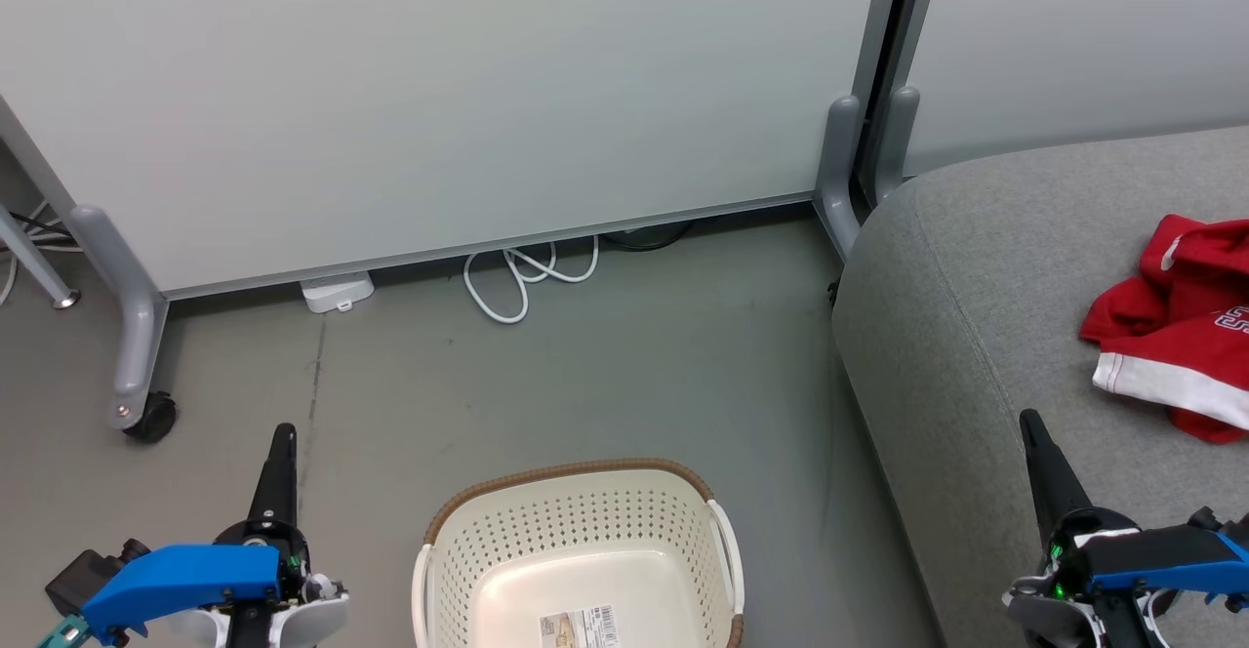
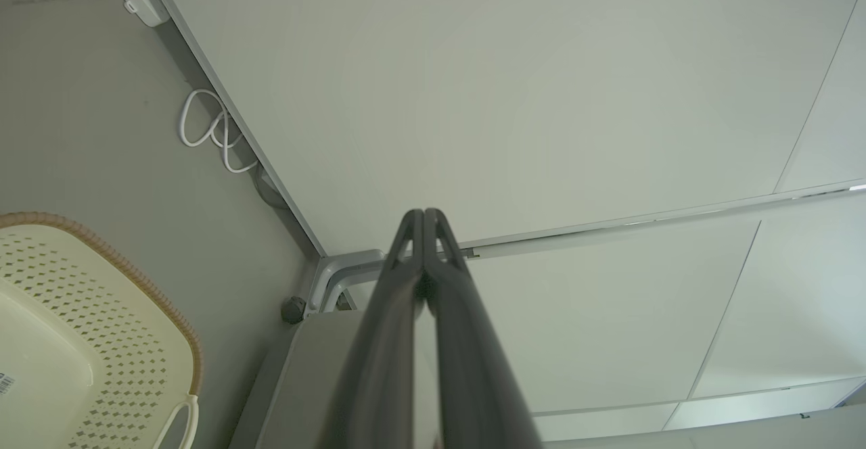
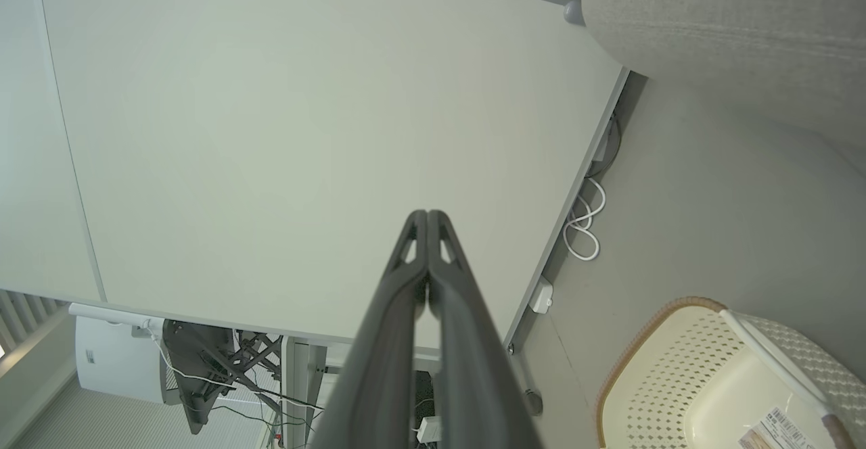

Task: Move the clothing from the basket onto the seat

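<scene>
The red clothing (image 1: 1186, 336) lies crumpled on the grey seat (image 1: 976, 287) at the far right of the head view, its white hem towards the robot and a bit of white lettering showing at the picture's edge; whether it is one garment or two I cannot tell. The basket (image 1: 576, 472) stands on the floor (image 1: 634, 365) just left of the seat, at the bottom centre, with a sticker (image 1: 579, 626) on its pale bottom. The left gripper (image 1: 281, 443) hangs over the floor to the basket's left, apart from it, and its wrist view shows its two dark fingers (image 2: 406, 260) pressed together with nothing between them. The right gripper (image 1: 1034, 433) hangs over the near part of the seat, near the clothing but not touching it, its fingers (image 3: 409, 260) likewise pressed together on nothing. A white cable (image 1: 517, 287) lies looped at the foot of a pale partition (image 1: 439, 92), which stands on a caster (image 1: 151, 421).
</scene>
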